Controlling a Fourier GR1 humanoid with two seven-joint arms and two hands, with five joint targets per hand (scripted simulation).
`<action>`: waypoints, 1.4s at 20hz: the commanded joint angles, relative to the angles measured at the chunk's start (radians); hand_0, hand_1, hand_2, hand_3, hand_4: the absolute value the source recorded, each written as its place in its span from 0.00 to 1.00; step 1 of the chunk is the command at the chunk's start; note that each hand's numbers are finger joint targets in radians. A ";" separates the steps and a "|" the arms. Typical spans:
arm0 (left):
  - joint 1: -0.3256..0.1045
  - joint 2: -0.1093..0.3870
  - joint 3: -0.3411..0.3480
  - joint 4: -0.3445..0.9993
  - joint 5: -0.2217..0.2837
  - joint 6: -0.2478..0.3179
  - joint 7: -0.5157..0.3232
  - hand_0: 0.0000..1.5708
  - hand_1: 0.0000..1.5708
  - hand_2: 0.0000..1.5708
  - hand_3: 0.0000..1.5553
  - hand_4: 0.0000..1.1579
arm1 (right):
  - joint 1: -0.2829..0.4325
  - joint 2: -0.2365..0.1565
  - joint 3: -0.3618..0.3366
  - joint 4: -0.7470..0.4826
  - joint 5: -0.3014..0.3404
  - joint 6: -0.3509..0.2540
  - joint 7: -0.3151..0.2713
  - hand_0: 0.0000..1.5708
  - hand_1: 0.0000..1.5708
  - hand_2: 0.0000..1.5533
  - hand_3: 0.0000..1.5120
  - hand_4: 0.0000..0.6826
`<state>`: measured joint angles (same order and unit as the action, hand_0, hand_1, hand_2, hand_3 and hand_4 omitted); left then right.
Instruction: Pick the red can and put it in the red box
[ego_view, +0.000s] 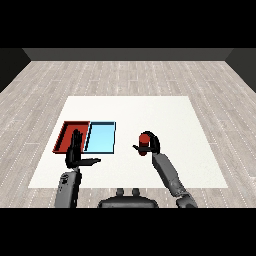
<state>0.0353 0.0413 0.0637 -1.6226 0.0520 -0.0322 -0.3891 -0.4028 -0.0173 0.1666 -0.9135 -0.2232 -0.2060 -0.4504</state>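
Observation:
The red can (144, 140) stands upright in the middle right of the white table (165, 115), and my right hand (151, 147) is curled round it, thumb on its left side. The red tray (69, 133) lies at the table's left, with the light blue tray (101, 137) right beside it. My left hand (75, 153) hovers over the front edge of the red tray, fingers straight and pointing away, thumb stretched to the right, holding nothing.
The white table is bare along its far edge and along its right side. Grey wooden floor surrounds it.

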 joint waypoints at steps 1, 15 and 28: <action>0.024 0.024 -0.007 -0.119 0.035 -0.030 0.106 0.00 0.00 0.00 0.00 0.00 | -0.014 -0.001 -0.029 0.007 0.030 0.012 -0.035 0.93 0.93 0.94 0.94 0.97; 0.001 -0.041 -0.237 -0.007 -0.041 0.056 0.076 0.00 0.00 0.00 0.00 0.00 | 0.139 0.017 0.084 -0.412 0.072 -0.088 0.113 0.91 0.91 0.93 0.94 0.96; -0.228 -0.041 -0.383 0.134 0.043 0.173 0.175 0.00 0.00 0.00 0.00 0.00 | -0.010 0.017 0.120 -0.311 0.002 -0.122 0.080 0.90 0.90 0.92 0.94 0.96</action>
<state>-0.1449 0.0006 -0.2732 -1.5179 0.0596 0.1208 -0.2360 -0.3712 -0.0033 0.2387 -1.2454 -0.1887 -0.2772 -0.3616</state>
